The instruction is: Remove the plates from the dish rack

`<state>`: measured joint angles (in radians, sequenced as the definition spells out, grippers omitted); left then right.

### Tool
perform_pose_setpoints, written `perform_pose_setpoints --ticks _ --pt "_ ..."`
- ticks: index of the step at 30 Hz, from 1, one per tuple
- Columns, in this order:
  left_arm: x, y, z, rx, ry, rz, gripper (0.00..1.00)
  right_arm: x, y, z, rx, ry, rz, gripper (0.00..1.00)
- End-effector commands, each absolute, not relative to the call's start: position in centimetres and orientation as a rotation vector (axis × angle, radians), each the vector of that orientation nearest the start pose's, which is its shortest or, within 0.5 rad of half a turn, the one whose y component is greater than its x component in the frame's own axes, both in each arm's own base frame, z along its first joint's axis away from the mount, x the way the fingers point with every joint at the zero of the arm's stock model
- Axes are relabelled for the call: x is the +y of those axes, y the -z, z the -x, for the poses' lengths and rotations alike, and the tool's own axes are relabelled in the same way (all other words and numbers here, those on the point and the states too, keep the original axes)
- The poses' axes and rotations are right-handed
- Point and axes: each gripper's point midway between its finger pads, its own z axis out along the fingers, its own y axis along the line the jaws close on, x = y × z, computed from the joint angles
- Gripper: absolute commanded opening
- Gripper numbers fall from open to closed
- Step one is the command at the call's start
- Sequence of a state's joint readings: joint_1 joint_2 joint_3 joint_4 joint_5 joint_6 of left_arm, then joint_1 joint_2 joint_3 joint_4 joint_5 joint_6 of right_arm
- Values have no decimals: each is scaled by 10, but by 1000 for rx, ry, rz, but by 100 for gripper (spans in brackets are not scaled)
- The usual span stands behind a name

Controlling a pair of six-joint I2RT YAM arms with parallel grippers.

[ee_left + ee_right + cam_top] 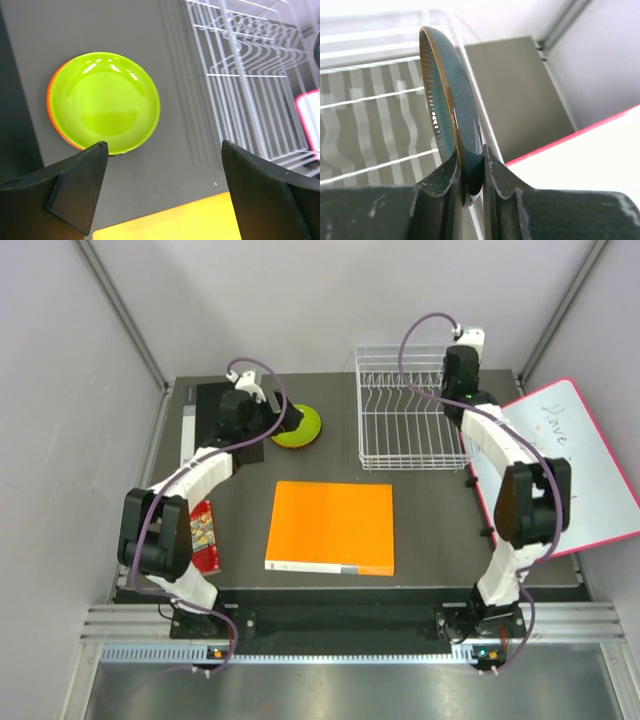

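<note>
The white wire dish rack (405, 410) stands at the back right; no plates show on its prongs. My right gripper (455, 392) is at the rack's right side. In the right wrist view it (470, 156) is shut on the rim of the dark grey-blue plate (451, 95), held on edge above the rack wires (370, 95). The lime green plate (297, 427) lies on the table left of the rack, stacked on the orange plate (54, 107), whose rim peeks out. My left gripper (272, 423) is beside that stack, open and empty (164, 145).
A big flat orange square (332, 527) lies mid-table. A pink-edged whiteboard (580, 465) leans at the right edge. A dark red patterned thing (203, 535) lies by the left arm, partly hidden. A black slab (205, 405) sits at the back left.
</note>
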<state>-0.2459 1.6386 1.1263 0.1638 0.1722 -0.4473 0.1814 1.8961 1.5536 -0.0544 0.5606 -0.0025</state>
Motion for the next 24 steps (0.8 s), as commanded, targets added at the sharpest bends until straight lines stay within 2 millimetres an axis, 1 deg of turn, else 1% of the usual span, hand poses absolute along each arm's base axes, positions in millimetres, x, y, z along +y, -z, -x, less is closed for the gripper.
perform_pose_setpoints --ticks 1,2,3,4,5,6,7,8,9,10,11,12,13,14,16,17,18,19,20,21,22,24 --pt "-184 -237 -454 1849 767 35 99 47 -326 -512 1730 48 -210 0" --pt "-189 -243 -451 1827 812 15 99 54 -327 -496 1744 -10 -188 0" --pt "-193 -243 -446 1825 851 24 99 70 -328 -488 1754 -120 -165 0" --pt "-196 -245 -443 1816 881 19 99 78 -329 -480 1754 -180 -150 0" --pt "-204 -253 -439 1784 936 -19 99 85 -327 -464 1757 -237 -139 0" --pt "-208 -252 -435 1789 982 -6 99 98 -327 -454 1759 -341 -133 0" --pt "-212 -254 -433 1779 1018 -12 99 104 -327 -446 1754 -395 -130 0" --pt "-217 -256 -430 1767 1055 -18 99 109 -321 -430 1755 -452 -128 0" --pt "-223 -261 -424 1729 1122 -28 99 124 -325 -421 1734 -570 -122 0" --pt "-227 -260 -422 1717 1158 -31 99 133 -327 -414 1712 -631 -116 0" --pt "-232 -260 -418 1704 1193 -37 99 139 -332 -403 1688 -682 -107 0" --pt "-238 -266 -412 1671 1265 -44 99 148 -313 -394 1721 -734 -119 0" --pt "-243 -263 -411 1672 1298 -42 99 159 -314 -389 1703 -775 -104 0" --pt "-250 -264 -407 1669 1349 -37 99 165 -303 -381 1716 -796 -101 0" --pt "-259 -261 -401 1650 1398 -54 99 184 -304 -371 1694 -875 -85 0" --pt "-266 -260 -397 1648 1426 -63 99 190 -295 -368 1705 -896 -82 0" --pt "-270 -258 -394 1652 1454 -53 98 196 -293 -365 1707 -926 -90 0" --pt "-275 -257 -392 1643 1470 -65 98 206 -294 -361 1693 -958 -73 0" --pt "-281 -254 -389 1653 1492 -63 98 210 -285 -360 1707 -969 -75 0" --pt "-284 -252 -387 1656 1501 -65 98 214 -283 -357 1707 -996 -76 0" --pt "-287 -247 -387 1663 1507 -63 98 220 -284 -354 1697 -1024 -67 0" --pt "-293 -241 -384 1675 1524 -64 97 226 -285 -350 1668 -1078 -71 0"
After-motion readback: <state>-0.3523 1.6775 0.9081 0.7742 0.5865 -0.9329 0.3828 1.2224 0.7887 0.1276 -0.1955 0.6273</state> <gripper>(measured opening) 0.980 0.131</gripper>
